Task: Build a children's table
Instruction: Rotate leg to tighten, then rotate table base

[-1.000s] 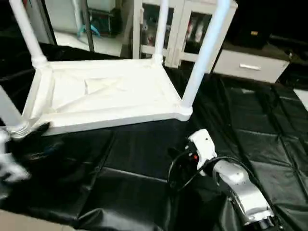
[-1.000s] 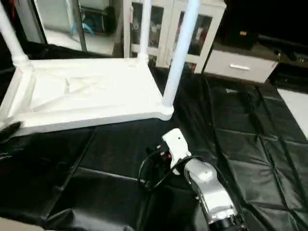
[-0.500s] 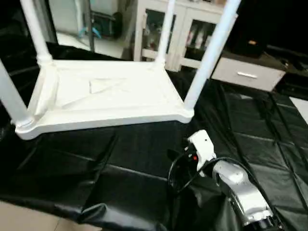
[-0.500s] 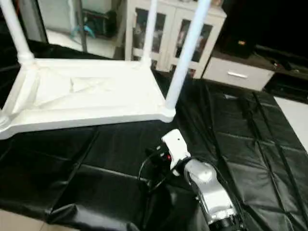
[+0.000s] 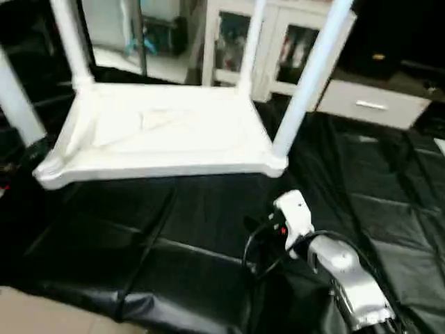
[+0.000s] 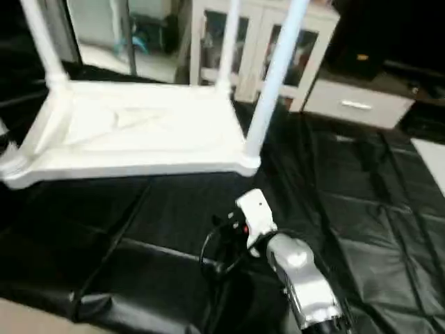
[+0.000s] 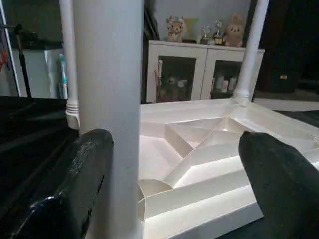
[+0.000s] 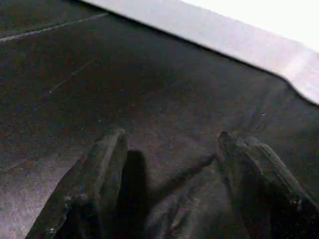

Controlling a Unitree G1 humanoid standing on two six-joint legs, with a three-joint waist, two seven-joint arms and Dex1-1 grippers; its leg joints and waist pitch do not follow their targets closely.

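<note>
The children's table [image 5: 167, 129] lies upside down on a black sheet, ribbed underside up. Its four white legs stand upright in the corner sockets, among them the near right leg [image 5: 309, 76] and the near left leg [image 5: 17, 97]. In the left wrist view my left gripper [image 7: 174, 179] is open wide. The near left leg [image 7: 107, 99] rises just beyond its left finger [image 7: 75, 184], ungripped. My right forearm [image 5: 348, 278] reaches in low, in front of the table's near right corner. My right gripper [image 8: 170, 137] hangs open just above the sheet, holding nothing.
The black sheet [image 5: 174, 229] covers the floor, wrinkled, with its front edge at bare floor [image 5: 42, 313]. A white cabinet with glass doors [image 5: 278, 49] and a low white drawer unit [image 5: 372, 104] stand behind the table.
My left gripper was at the base of the near left leg a second ago; it has opened and risen, still at the left edge of the left eye view. The camera has shifted. The right arm stays put.
</note>
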